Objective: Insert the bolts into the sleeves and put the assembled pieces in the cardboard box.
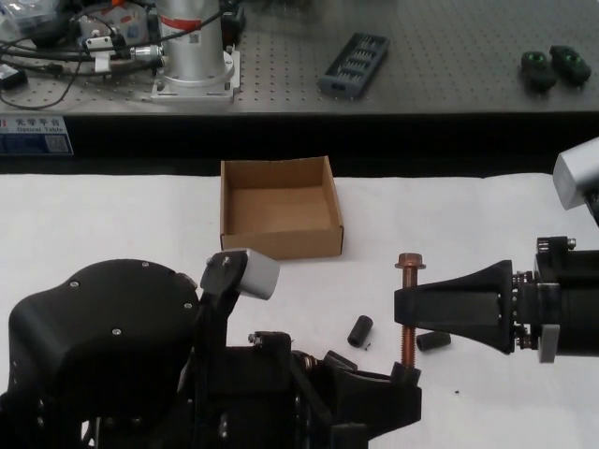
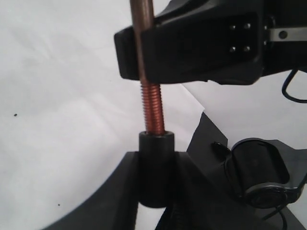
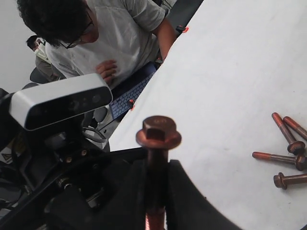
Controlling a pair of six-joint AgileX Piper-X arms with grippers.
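The bolt (image 2: 152, 108) stands vertical (head up), threaded tip inside the sleeve (image 2: 156, 167).

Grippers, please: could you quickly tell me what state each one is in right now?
Left gripper: closed on the black sleeve.
Right gripper: closed on the copper bolt, tip at the sleeve's mouth.

Five bolts are in view: one bolt (image 3: 158, 138) gripped in the right end effector (image 1: 409, 316), and four lying loose on the tabletop (image 3: 230, 72), namely bolt (image 3: 284, 132), bolt (image 3: 296, 128), bolt (image 3: 276, 157) and bolt (image 3: 292, 178). There are three sleeves: one sleeve (image 2: 156, 163) clamped in the left end effector (image 2: 156, 191), and two loose ones, sleeve (image 1: 360, 329) and sleeve (image 1: 432, 341). There is one cardboard box (image 1: 281, 241), and two end effectors
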